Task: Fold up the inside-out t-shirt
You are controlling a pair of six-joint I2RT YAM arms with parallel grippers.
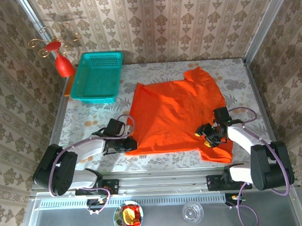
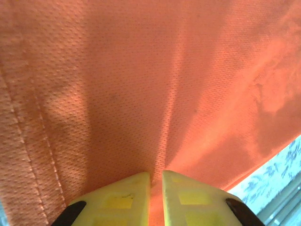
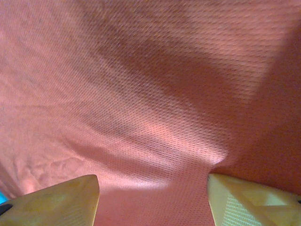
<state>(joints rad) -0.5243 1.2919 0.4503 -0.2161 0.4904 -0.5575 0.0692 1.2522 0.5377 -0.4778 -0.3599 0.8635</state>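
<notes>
On the patterned table (image 1: pixel 87 122), we find the inside-out t-shirt (image 1: pixel 175 109) spread mostly flat. It covers the centre and right of the surface and reaches close to the near edge. A teal basket (image 1: pixel 93 98) stands at the far left, apart from the shirt. A red ornament (image 1: pixel 64 66) with gold wire curls hangs just left of the basket.

From the top view we place the left gripper (image 1: pixel 132 143) at the shirt's near left corner and the right gripper (image 1: pixel 207 136) over the near right part of the shirt.

The top view does not resolve either grip; we read those from the wrist views. In the left wrist view the left gripper (image 2: pixel 156 176) has its yellow fingers (image 2: pixel 120 200) drawn almost together, with a ridge of orange fabric pinched between them. A stitched hem (image 2: pixel 28 141) runs down the left, and a strip of table shows at lower right. In the right wrist view the right gripper (image 3: pixel 153 190) has its fingers (image 3: pixel 61 200) set well apart with nothing clamped. Fabric lies close beneath; we cannot tell whether they touch it.
</notes>
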